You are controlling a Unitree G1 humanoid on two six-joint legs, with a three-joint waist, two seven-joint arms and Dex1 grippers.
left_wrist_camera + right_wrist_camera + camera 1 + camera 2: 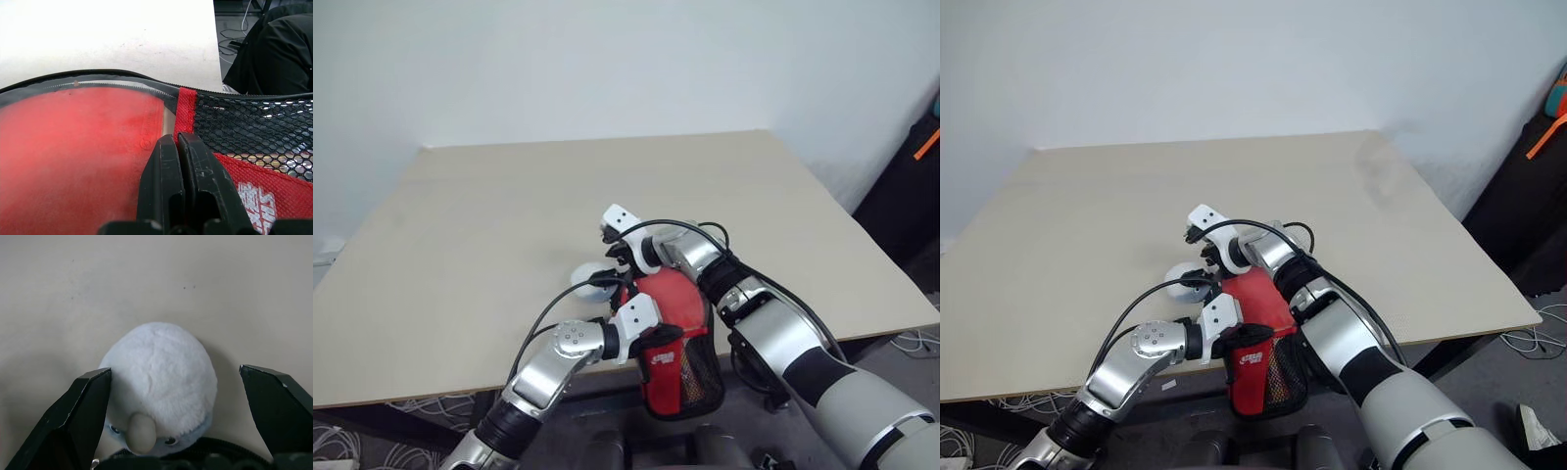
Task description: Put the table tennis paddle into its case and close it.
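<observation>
Risk: my right gripper (171,421), jaws wide and empty, is lined up on a white plush toy (159,387) at 11 o'clock of the case (671,338), not its zip. Left gripper (183,161) pinches the case shut-fingered at the bench (509,215) edge; a pull may drag it off. Paddle's red face (73,156) sits inside.

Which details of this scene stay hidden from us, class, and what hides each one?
- Red paddle-shaped fabric case: its zip's far end, covered by both arms in the head views.
- Pale fluffy round toy: lower part, cut off by a black edge in the right wrist view.
- Left tool: exact pinch point on the case.
</observation>
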